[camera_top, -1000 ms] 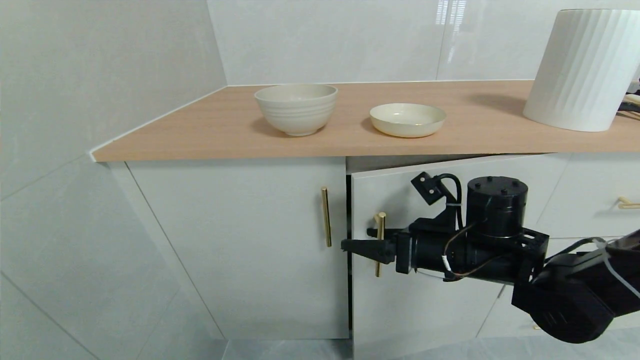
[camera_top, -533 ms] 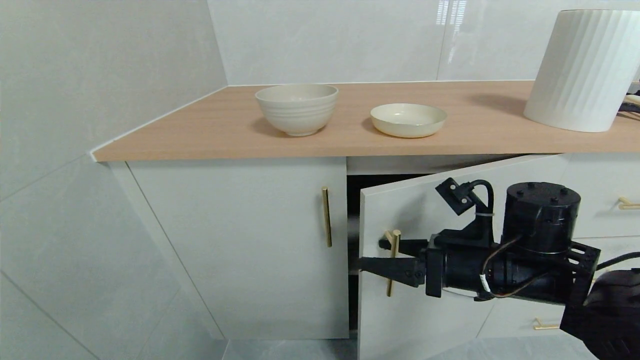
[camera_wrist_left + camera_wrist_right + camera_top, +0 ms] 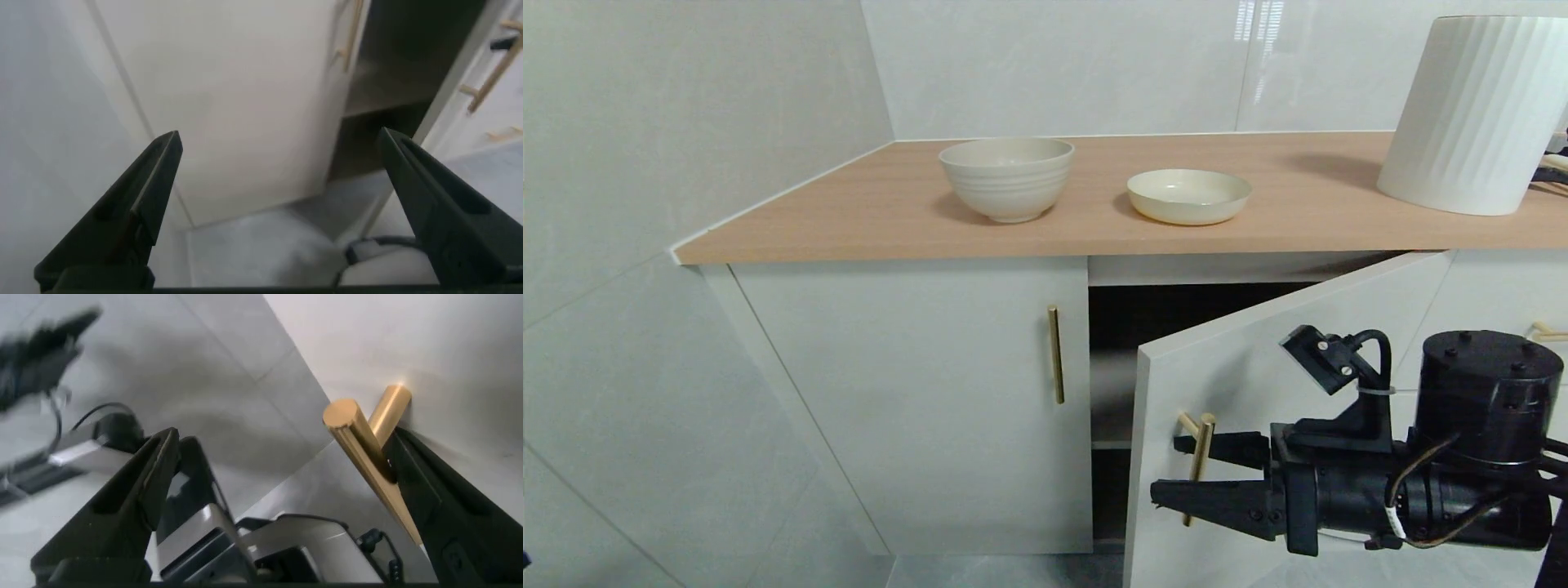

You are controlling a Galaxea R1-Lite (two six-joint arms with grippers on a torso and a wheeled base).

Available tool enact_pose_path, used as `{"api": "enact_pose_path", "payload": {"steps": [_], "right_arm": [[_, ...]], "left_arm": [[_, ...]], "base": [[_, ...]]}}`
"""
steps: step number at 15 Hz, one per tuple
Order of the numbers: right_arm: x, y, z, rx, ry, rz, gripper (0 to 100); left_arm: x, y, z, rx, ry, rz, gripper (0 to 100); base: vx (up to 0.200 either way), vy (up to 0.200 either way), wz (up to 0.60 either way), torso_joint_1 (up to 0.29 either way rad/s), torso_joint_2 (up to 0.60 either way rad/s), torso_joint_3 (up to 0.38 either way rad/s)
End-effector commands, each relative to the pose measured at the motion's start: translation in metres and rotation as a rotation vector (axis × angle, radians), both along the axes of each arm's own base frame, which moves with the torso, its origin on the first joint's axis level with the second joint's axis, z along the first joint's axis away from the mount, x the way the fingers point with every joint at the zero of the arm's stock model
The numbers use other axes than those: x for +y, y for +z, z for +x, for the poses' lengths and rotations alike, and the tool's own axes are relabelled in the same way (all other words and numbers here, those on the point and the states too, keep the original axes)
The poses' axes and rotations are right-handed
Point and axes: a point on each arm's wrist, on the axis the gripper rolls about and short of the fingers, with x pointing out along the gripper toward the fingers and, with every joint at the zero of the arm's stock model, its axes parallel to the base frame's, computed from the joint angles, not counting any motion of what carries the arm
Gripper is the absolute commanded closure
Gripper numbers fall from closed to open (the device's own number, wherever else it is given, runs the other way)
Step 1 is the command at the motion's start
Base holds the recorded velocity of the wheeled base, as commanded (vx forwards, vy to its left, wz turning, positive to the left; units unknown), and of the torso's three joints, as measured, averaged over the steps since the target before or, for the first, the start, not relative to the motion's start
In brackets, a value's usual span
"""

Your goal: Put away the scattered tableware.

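So: cab. door (image 3: pixel 1225 367) half-open, bowl (image 3: pixel 1006 175) & dish (image 3: pixel 1188 194) on counter (image 3: pixel 849 220).

The light brown wooden countertop (image 3: pixel 866 212) has a smooth, matt grain. The cream ribbed ceramic bowl (image 3: pixel 1006 177) has a soft sheen, and the shallow pale-yellow ceramic dish (image 3: pixel 1188 195) looks glossier. The tall white fluted container (image 3: pixel 1474 114) is matt. The pale wall tiles (image 3: pixel 1054 65) are glossy and mirror light. The flat white cabinet doors (image 3: pixel 907 392) are smooth and matt, and their slim bar handles (image 3: pixel 1055 366) are brass-coloured metal. The right gripper (image 3: pixel 1168 469) is matt black plastic.
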Motion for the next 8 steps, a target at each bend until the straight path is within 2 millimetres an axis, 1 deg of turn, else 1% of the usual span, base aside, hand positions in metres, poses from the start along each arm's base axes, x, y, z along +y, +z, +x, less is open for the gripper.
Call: {"api": "enact_pose_path", "payload": {"steps": [1,2,3,4,5,6,8], "right_arm": [[-0.005,0.002,-0.007,-0.008,0.005,0.007,0],[-0.005,0.001,-0.007,-0.004,0.007,0.004,0],[-0.004,0.001,-0.006,-0.002,0.011,0.004,0],[-0.004,0.001,-0.006,-0.002,0.011,0.004,0],[-0.005,0.0,-0.007,-0.001,0.011,0.003,0],[-0.006,-0.002,-0.008,0.007,0.011,-0.003,0],[-0.006,-0.002,-0.009,0.009,0.011,-0.004,0]], "left_arm": [[-0.003,0.046,0.084,0.164,-0.046,-0.026,0],[-0.006,0.054,0.105,0.188,-0.06,-0.041,0],[-0.011,0.058,0.127,0.224,-0.087,-0.063,0],[-0.015,0.058,0.139,0.248,-0.103,-0.081,0],[-0.03,0.057,0.161,0.276,-0.166,-0.124,0],[-0.044,0.055,0.173,0.279,-0.219,-0.147,0],[-0.071,0.049,0.187,0.294,-0.302,-0.17,0]], "base": [[0.0,0.0,0.0,0.0,0.0,0.0],[0.0,0.0,0.0,0.0,0.0,0.0],[0.0,0.0,0.0,0.0,0.0,0.0],[0.0,0.0,0.0,0.0,0.0,0.0],[0.0,0.0,0.0,0.0,0.0,0.0],[0.0,0.0,0.0,0.0,0.0,0.0],[0.0,0.0,0.0,0.0,0.0,0.0]]}}
